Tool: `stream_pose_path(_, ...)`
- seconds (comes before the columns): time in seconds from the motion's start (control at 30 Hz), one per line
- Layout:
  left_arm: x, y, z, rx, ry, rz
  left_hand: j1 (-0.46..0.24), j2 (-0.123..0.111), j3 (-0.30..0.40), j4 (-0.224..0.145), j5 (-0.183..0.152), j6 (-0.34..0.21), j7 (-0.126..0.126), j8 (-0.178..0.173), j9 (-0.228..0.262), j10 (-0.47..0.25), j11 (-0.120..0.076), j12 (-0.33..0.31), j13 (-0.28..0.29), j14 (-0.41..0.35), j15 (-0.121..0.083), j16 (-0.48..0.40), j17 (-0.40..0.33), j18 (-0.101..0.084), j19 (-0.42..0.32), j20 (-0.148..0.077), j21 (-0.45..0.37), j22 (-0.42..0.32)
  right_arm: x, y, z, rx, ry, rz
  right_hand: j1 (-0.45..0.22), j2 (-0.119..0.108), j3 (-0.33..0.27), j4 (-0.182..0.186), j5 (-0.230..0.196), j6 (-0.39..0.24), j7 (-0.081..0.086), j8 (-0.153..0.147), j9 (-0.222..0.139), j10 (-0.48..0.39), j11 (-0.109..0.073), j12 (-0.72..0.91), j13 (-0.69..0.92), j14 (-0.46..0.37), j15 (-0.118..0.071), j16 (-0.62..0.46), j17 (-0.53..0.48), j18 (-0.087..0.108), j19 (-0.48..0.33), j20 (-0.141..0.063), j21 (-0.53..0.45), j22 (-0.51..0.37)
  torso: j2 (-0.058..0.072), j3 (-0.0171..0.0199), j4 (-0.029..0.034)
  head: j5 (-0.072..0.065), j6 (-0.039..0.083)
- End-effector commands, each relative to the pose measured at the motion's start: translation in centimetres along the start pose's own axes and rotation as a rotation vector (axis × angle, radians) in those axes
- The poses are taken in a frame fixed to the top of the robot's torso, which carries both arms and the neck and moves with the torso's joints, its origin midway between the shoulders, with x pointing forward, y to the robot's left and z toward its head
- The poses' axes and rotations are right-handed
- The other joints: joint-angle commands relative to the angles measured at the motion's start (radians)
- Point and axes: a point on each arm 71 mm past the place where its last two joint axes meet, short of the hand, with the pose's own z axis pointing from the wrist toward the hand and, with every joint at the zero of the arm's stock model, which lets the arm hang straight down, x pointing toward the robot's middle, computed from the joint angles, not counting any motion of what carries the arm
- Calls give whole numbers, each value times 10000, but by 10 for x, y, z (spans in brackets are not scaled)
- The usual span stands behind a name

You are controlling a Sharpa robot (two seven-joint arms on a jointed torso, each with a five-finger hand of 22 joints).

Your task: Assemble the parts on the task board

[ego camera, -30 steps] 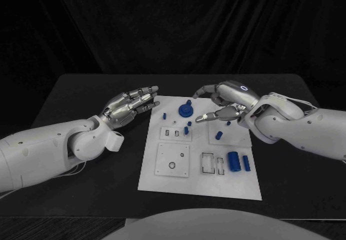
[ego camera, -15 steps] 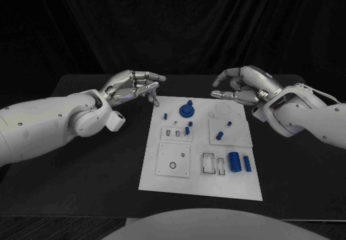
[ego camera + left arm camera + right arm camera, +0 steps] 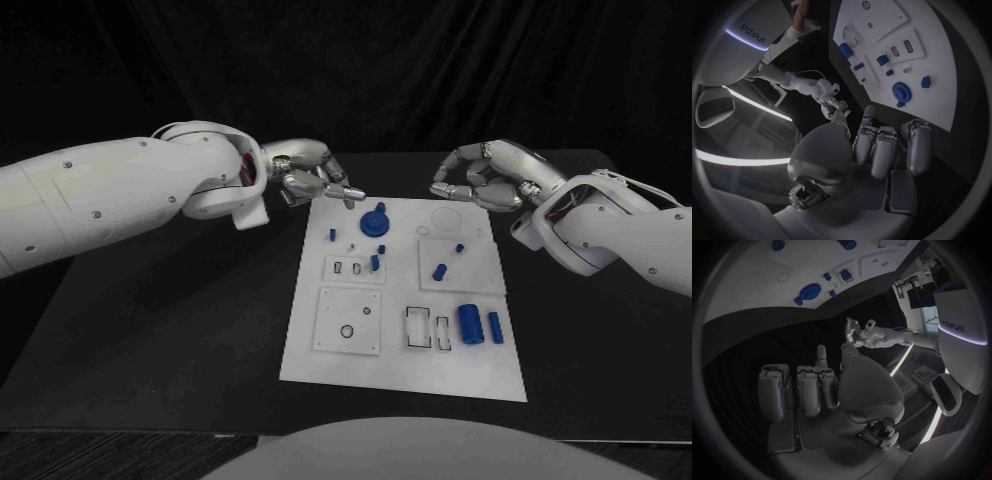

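The white task board [image 3: 346, 350] lies mid-table. A round blue part [image 3: 376, 220] stands near its far edge, small blue parts [image 3: 374, 262] sit behind the middle, and two blue cylinders [image 3: 469, 322] lie at the right. My left hand [image 3: 315, 178] hovers at the board's far-left corner, fingers curled in, holding nothing. My right hand [image 3: 483, 180] hangs over the far-right corner, also curled and empty. The left wrist view shows the curled left hand [image 3: 879, 150], the board [image 3: 942, 65] and the round part [image 3: 901, 92]. The right wrist view shows the curled right hand [image 3: 817, 385] and the round part [image 3: 809, 291].
The black table [image 3: 173, 330] surrounds the board on all sides. The board carries raised white plates with slots [image 3: 346, 320] and a rectangular recess [image 3: 418, 328]. A dark curtain hangs behind the table.
My left arm has lifted and swung inward, bringing the left hand to the board's far-left corner with its fingers curled. The right hand has drawn back from over the board.
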Motion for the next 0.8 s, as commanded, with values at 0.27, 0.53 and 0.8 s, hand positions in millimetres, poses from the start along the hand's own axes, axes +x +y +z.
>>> stream_pose_path(0.27,19,-13,35,-4057,3301,2070,-67,-52,170,-82,275,1230,-426,-156,372,1199,-674,-88,2570,1063,-457,25,2625,-205,414,-398,167,1446,10,-1,1,608,817,454,105,7,-41,14,132,-53,23,51,3,1039,109,26,2628,1047,59,24,2634,7,849,68,-58,2522,-64,293,-178,195,0)
stream_pose_path(0.53,20,-24,57,-4727,3598,2300,-388,-63,266,-24,346,1529,-509,-423,469,1199,-789,-88,2570,1063,-594,25,2625,-250,603,-546,208,1609,12,3,2,476,760,498,64,28,-63,27,122,-59,38,51,-2,1039,123,26,2628,1047,67,24,2634,5,854,73,-51,2525,-41,389,-285,298,0)
stream_pose_path(0.8,22,-26,69,-5220,3802,1867,-496,-106,420,-101,622,1428,-457,-843,466,1199,-762,-88,2570,1063,-589,25,2625,-242,596,-564,175,1574,12,5,2,396,660,495,55,31,-69,27,118,-62,40,51,-3,1039,127,26,2628,1047,69,24,2634,4,856,74,-47,2526,-37,364,-400,551,0)
